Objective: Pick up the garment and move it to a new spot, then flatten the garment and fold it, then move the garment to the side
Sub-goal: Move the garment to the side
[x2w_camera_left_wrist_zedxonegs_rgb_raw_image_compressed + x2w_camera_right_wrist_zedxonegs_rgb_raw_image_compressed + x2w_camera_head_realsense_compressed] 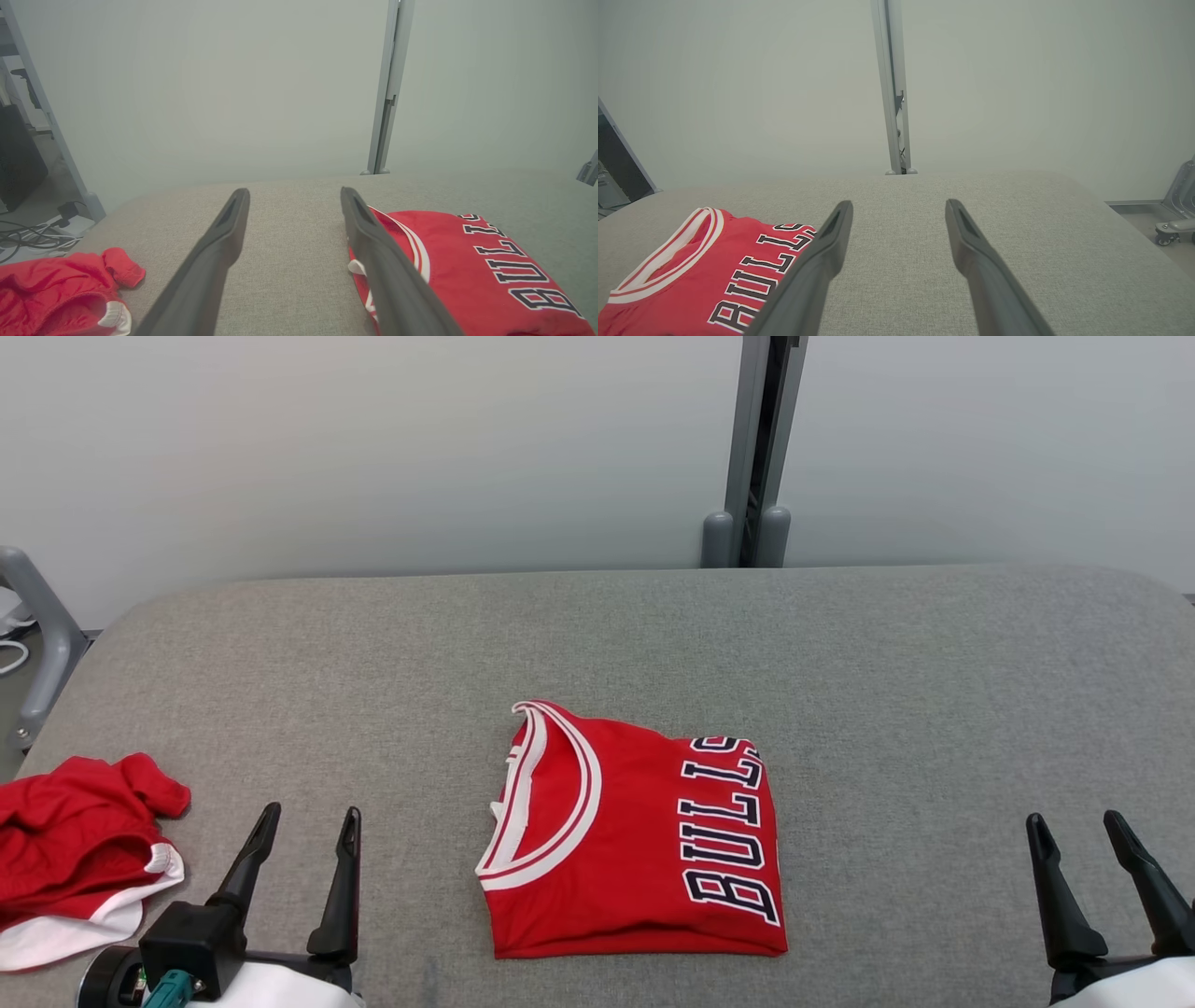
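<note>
**gripnerd:** ok, business end first. the left gripper [313, 810] [295, 191] has its two long dark fingers spread wide with nothing between them, you just see bare cloth surface through the gap. the right gripper [1074, 818] [899, 203] is the same, fingers wide apart and holding nothing. both sit low at the near edge, one at each bottom corner of the head view, fingers pointing away from the robot

**foldwatcher:** and the shirt?

**gripnerd:** the folded red jersey with the white-trimmed collar and dark BULLS lettering [635, 859] lies flat in a neat, roughly rectangular packet on the grey fabric-covered table [840, 709]. it's between the two grippers, touching neither. collar is on the robot's left side of the packet, and the lettering runs sideways down the right side

**foldwatcher:** which gripper is closer?

**gripnerd:** the left one, though there's a strip of table between them in the head view. in the left wrist view one finger crosses in front of the collar edge, but that looks like overlap, not contact. the right gripper is well apart from the jersey, with a lot of bare grey in between

**foldwatcher:** anything else around?

**gripnerd:** a crumpled red cloth with a white hem [75, 840] sits bunched at the table's left edge, near the left gripper but clear of it. behind the table there's a pale wall with a grey metal post [761, 448] standing about centre, and some loose cables on the floor [28, 235] off to the left
</note>
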`<state>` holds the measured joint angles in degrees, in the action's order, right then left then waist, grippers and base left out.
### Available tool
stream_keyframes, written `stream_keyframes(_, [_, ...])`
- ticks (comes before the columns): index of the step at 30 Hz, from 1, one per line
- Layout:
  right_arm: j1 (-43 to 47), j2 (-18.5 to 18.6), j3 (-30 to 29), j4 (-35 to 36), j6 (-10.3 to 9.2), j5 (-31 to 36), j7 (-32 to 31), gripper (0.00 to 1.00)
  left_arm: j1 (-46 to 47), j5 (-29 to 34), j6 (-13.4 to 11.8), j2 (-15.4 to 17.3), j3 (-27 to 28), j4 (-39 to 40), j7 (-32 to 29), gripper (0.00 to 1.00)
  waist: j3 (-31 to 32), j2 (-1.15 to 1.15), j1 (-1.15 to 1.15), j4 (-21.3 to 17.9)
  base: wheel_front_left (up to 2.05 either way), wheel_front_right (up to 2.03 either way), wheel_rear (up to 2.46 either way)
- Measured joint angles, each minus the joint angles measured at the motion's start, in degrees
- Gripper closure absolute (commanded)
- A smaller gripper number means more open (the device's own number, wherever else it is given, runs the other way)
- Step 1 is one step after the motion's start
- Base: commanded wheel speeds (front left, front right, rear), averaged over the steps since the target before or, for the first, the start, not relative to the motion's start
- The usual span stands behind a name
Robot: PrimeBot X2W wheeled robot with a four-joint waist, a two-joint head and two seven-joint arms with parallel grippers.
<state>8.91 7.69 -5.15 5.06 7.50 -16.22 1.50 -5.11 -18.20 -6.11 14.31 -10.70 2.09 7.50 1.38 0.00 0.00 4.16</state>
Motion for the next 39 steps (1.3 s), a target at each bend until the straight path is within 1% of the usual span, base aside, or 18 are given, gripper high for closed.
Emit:
stream_keyframes(7, [0.02, -0.1, -0.26, -0.24, 0.0, 0.05, -0.48, 0.0, 0.44, -0.05, -0.25, -0.13, -0.45, -0.12, 0.02, 0.0, 0.13, 0.0, 0.0, 0.56, 0.0, 0.0, 0.0])
stream_keyframes(12, [-0.3, 0.54, -0.53, -1.18, 0.0, -0.16, -0.81, 0.0, 1.27, -0.18, -0.45, -0.35, -0.53, 0.04, 0.3, 0.0, -0.25, 0.0, 0.0, 1.77, 0.0, 0.0, 0.0])
stream_keyframes(15, [-2.15, 1.82, 0.43, -3.44, 0.0, -0.87, -1.07, 0.0, 3.89, -0.45, -0.36, -0.4, -0.49, 0.55, 0.8, 0.0, -1.17, 0.0, 0.0, 3.86, 0.0, 0.0, 0.0])
stream_keyframes(21, [-7.61, 3.69, 5.16, -9.42, 0.0, -2.41, -1.13, 0.0, 7.5, -0.45, -0.14, -1.23, -1.03, 0.56, 2.3, 0.0, -4.47, 0.0, 0.0, 7.14, 0.0, 0.0, 0.0])
stream_keyframes(27, [-12.71, 4.17, 10.57, -17.04, 0.0, -4.81, -0.89, 0.0, 10.7, -0.63, 0.11, -2.92, -1.69, -0.85, 4.25, 0.0, -8.33, 0.0, 0.0, 10.82, 0.0, 0.0, 0.0])
stream_keyframes(30, [-15.17, 4.17, 12.76, -21.0, 0.0, -6.2, -0.97, 0.0, 11.98, -1.03, 0.62, -3.53, -2.0, -1.85, 5.0, 0.0, -10.28, 0.0, 0.0, 12.38, 0.0, 0.0, 0.0])
stream_keyframes(31, [-15.17, 4.17, 12.76, -21.0, 0.0, -6.2, -0.97, 0.0, 11.98, -1.03, 0.62, -3.53, -2.0, -1.85, 5.0, 0.0, -10.28, 0.0, 0.0, 12.38, 0.0, 0.0, 0.0])
stream_keyframes(38, [-19.32, 4.7, 17.48, -28.63, 0.0, -9.51, -2.04, 0.0, 13.83, -1.03, 1.1, -4.13, -1.91, -3.77, 6.41, 0.0, -13.19, 0.0, 0.0, 14.3, 0.0, 0.0, 0.0])
stream_keyframes(39, [-19.96, 4.93, 18.15, -29.33, 0.0, -10.13, -2.04, 0.33, 13.89, -1.03, 1.12, -4.22, -1.9, -3.93, 6.57, 0.0, -13.27, 0.0, 0.0, 14.3, 0.0, 0.0, 0.0])
